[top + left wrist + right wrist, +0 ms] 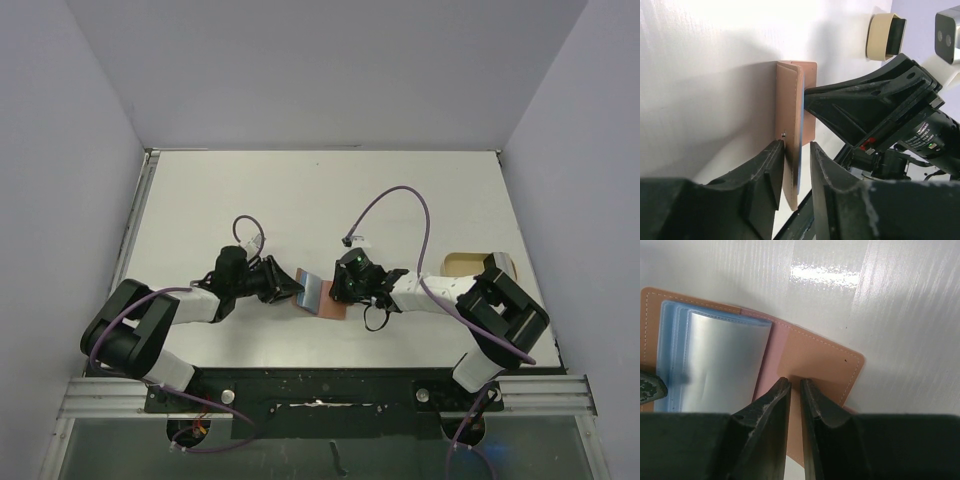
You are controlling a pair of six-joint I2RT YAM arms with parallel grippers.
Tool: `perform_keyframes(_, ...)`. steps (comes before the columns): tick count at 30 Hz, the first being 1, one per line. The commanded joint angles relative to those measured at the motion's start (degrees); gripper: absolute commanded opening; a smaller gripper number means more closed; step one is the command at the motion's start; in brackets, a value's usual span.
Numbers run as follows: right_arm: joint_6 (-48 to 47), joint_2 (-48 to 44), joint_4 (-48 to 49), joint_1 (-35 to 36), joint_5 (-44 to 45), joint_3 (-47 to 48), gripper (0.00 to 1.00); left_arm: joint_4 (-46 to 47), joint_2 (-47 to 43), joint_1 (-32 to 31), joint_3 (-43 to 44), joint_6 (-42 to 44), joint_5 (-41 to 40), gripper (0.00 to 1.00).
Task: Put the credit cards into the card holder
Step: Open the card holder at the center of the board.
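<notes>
One brown wallet (328, 308) lies open on the table. Its stack of blue-edged clear plastic sleeves, count unclear, rests on its left half. The left gripper (795, 147) straddles their edge; I cannot tell if it grips. The right gripper (791, 382), nearly closed, presses the wallet's right half.

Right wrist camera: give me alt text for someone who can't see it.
An open reddish-brown card holder lies on a white table, with its blue-edged clear plastic sleeves, the top one glaring silver, over its left half. The right gripper's dark fingers, almost closed, meet its bare right half from the frame's bottom.
</notes>
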Motion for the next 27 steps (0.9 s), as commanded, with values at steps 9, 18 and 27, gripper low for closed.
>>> perform_keyframes(9, 0.3, -0.5, -1.0, 0.3, 0.3, -1.8, 0.17, 4.6, 0.0, -0.8, 1.2, 0.5, 0.5, 0.12)
perform_keyframes(18, 0.2, -0.7, -0.9, 0.3, 0.3, -1.9, 0.17, 4.1, 1.4, -1.4, 2.0, 1.3, -0.2, 0.23)
perform_keyframes(27, 0.2, -1.1, -0.8, 0.3, 0.3, -2.1, 0.17, 2.8, 0.7, -1.9, 2.6, 2.2, -1.4, 0.11)
